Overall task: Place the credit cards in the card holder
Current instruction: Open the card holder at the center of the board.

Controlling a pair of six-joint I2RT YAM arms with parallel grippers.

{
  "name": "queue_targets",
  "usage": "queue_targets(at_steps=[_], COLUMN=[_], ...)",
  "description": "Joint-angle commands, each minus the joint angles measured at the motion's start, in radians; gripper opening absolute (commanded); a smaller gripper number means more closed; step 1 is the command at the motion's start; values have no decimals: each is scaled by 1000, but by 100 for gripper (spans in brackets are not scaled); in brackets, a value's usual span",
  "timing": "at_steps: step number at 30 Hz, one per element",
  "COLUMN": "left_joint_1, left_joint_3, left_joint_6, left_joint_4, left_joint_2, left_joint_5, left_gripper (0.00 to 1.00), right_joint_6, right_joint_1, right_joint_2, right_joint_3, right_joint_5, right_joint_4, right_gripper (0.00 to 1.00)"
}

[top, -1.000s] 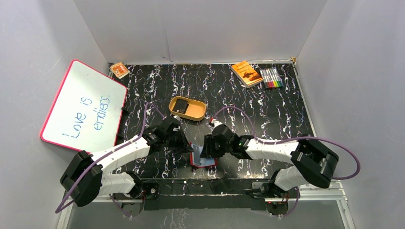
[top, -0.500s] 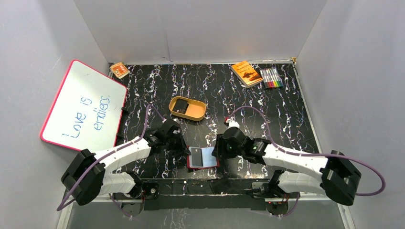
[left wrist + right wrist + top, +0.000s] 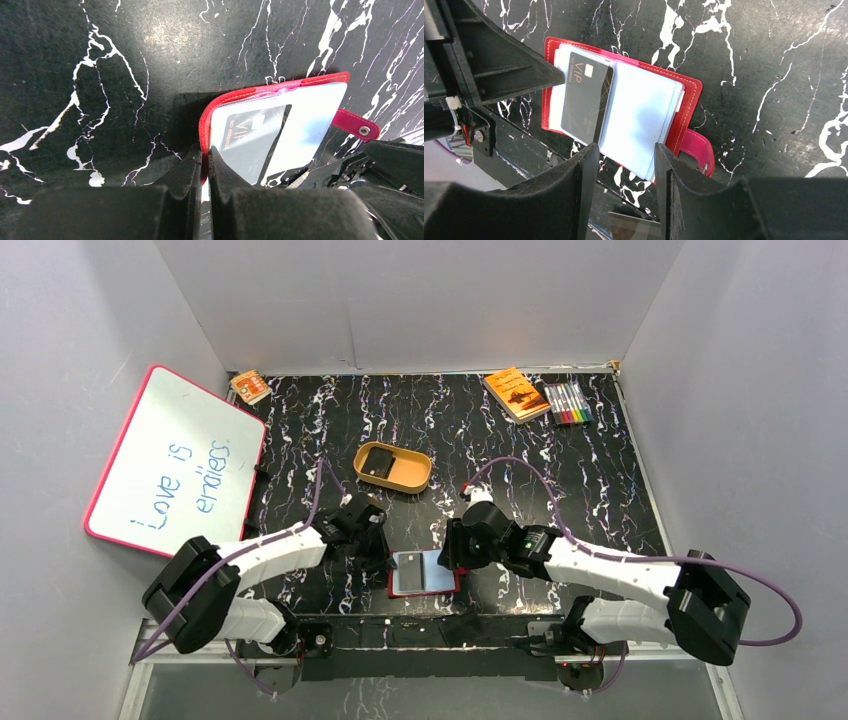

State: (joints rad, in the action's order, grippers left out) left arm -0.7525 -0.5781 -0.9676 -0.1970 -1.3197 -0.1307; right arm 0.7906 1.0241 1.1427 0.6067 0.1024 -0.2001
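The red card holder (image 3: pixel 440 587) lies open and flat near the table's front edge, grey-blue pockets up. It also shows in the left wrist view (image 3: pixel 218 101) and the right wrist view (image 3: pixel 692 97). A black credit card (image 3: pixel 407 565) marked VIP (image 3: pixel 586 95) sits slanted in the left pocket (image 3: pixel 250 140), one end sticking out. My left gripper (image 3: pixel 384 560) is shut on the holder's red left edge (image 3: pixel 205 156). My right gripper (image 3: pixel 452 556) is open and empty just right of the holder (image 3: pixel 624 156), near the snap tab (image 3: pixel 699 150). A second black card (image 3: pixel 378 464) lies in the tan dish.
The tan oval dish (image 3: pixel 412 480) stands behind the holder. A whiteboard (image 3: pixel 175 465) leans at the left. A small orange box (image 3: pixel 249 387) is at the back left, and an orange booklet (image 3: pixel 517 393) and markers (image 3: pixel 567 402) are at the back right.
The holder went from half-raised to lying open and flat. My right gripper drew back to the right.
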Motion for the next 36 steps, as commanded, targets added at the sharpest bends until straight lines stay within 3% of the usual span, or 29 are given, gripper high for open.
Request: queue_targets(at_steps=[1,8,11,15,19,24,31,36], left_joint_1=[0,0,0,0,-1,0,-36,-55], left_joint_3=[13,-20,-38,-77,-120,-126,-169,-152], left_joint_6=[20,44,39,30,28,2,-12,3], left_joint_4=[-41,-90,-99,-122,-95,73,214,223], left_joint_2=[22,86,112,162,194,128,-58,-122], left_joint_5=[78,98,79,59,16,-110,-181,-165], left_gripper=[2,44,56,64,67,65,53,43], right_joint_6=[37,42,39,37,28,43,59,63], right_joint_1=[-2,-3,-1,-2,-3,-3,-3,-3], right_joint_2=[40,68,64,43,11,-9,-32,-35], right_joint_3=[-10,-11,-1,10,8,4,-9,-24], right_joint_5=[0,11,14,27,44,71,78,69], right_joint_4=[68,59,40,10,-8,-41,-55,-45], right_gripper=[53,53,53,53,53,50,50,50])
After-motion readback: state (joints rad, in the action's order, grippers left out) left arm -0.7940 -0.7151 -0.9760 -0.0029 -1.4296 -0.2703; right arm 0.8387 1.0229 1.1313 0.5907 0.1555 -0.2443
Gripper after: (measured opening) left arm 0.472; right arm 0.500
